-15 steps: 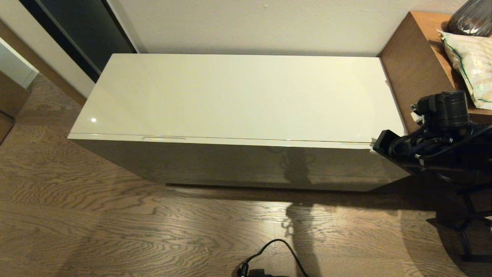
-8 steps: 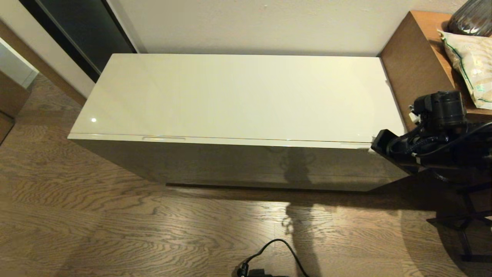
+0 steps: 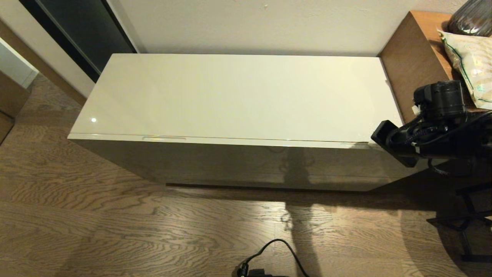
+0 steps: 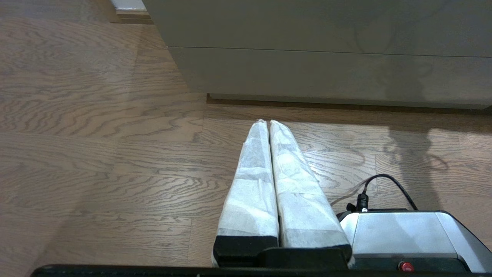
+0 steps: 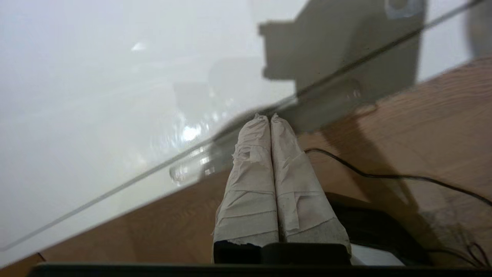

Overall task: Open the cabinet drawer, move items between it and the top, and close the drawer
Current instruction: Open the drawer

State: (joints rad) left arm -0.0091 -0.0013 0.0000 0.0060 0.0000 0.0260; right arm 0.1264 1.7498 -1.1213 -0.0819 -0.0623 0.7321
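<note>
The cabinet drawer (image 3: pixel 230 161) is closed, its glossy beige front flush under the top (image 3: pixel 238 96), which is bare. One handle slot (image 3: pixel 163 138) shows near the left end and another (image 3: pixel 351 145) near the right end. My right arm (image 3: pixel 423 130) hangs at the cabinet's front right corner. In its wrist view the right gripper (image 5: pixel 269 117) is shut and empty, its tips just in front of the right handle slot (image 5: pixel 188 171). My left gripper (image 4: pixel 267 123) is shut and empty, high over the floor, pointing at the cabinet's base. No slippers are in view.
The taller brown wooden desk (image 3: pixel 415 57) butts against the cabinet's right end and carries a printed packet (image 3: pixel 471 65) and a dark vase (image 3: pixel 472 17). A black cable (image 3: pixel 276 250) lies on the wooden floor in front. A dark doorway (image 3: pixel 77 34) is at the back left.
My right wrist has shifted slightly at the cabinet's right front corner. The drawer and the top look the same.
</note>
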